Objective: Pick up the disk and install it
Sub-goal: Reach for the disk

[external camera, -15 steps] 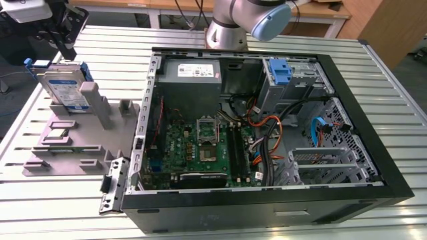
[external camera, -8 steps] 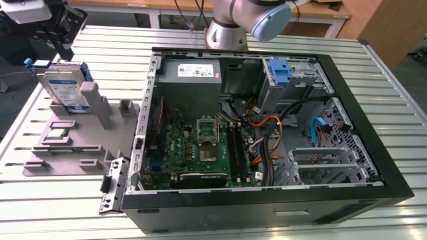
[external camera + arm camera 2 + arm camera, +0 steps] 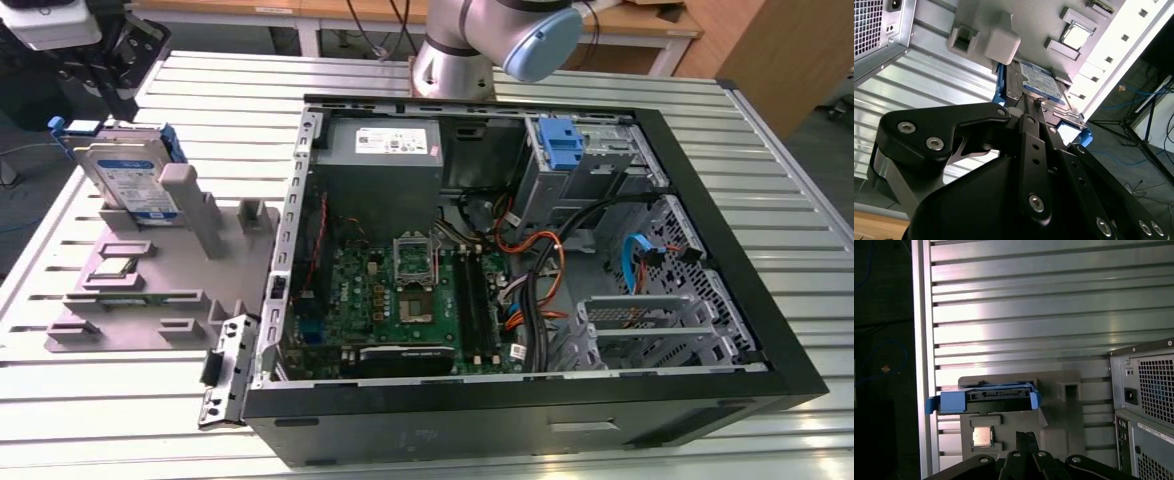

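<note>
Disk (image 3: 127,170) stood on edge in the grey holder (image 3: 160,270) at the upper left of the exterior view, leaning slightly, its labelled face showing and blue rails along its edges. The holder sat on the slatted tabletop (image 3: 787,200), just beside the open computer case (image 3: 534,415), which filled the middle and right of that frame. Inside the case, near its upper right, a bare blue bracket (image 3: 561,140) was visible.

In the first wrist view the disk (image 3: 986,399) appeared edge-on at centre left, and the end effector (image 3: 1026,436) pointed toward it from the lower middle, with a gap between them. In the second wrist view the end effector (image 3: 1036,101) lined up with the disk (image 3: 1039,80) at frame centre. Its fingers were pressed together and held nothing.

By my reading, the step in hand was the approach for the pick-up; no grasp had been made and nothing was installed. As I judged it, taking hold would call for the fingers to part enough to straddle the thin metal body, square to its upper edge, without nudging the holder.
</note>
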Tool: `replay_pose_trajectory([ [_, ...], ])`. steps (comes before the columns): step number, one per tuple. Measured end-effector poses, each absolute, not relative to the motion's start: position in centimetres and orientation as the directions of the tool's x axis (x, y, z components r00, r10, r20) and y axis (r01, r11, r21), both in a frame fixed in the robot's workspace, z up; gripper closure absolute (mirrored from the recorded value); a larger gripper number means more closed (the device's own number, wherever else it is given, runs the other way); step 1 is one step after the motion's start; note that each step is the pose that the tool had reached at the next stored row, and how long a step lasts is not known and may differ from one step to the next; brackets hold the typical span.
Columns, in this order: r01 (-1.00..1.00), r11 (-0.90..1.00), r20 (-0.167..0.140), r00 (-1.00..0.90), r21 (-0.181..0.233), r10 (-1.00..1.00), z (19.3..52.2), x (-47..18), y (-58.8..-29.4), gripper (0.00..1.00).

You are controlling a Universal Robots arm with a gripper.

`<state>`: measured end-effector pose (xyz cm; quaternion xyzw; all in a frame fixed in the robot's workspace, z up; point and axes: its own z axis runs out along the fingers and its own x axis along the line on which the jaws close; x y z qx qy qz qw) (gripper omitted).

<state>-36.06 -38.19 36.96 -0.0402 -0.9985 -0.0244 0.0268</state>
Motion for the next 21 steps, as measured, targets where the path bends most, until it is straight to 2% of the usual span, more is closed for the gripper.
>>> replay_pose_trajectory([
  [21, 0.063, 0.997, 0.056, -0.997, 0.047, 0.061, 36.5, -36.2, -37.1, 0.9],
])
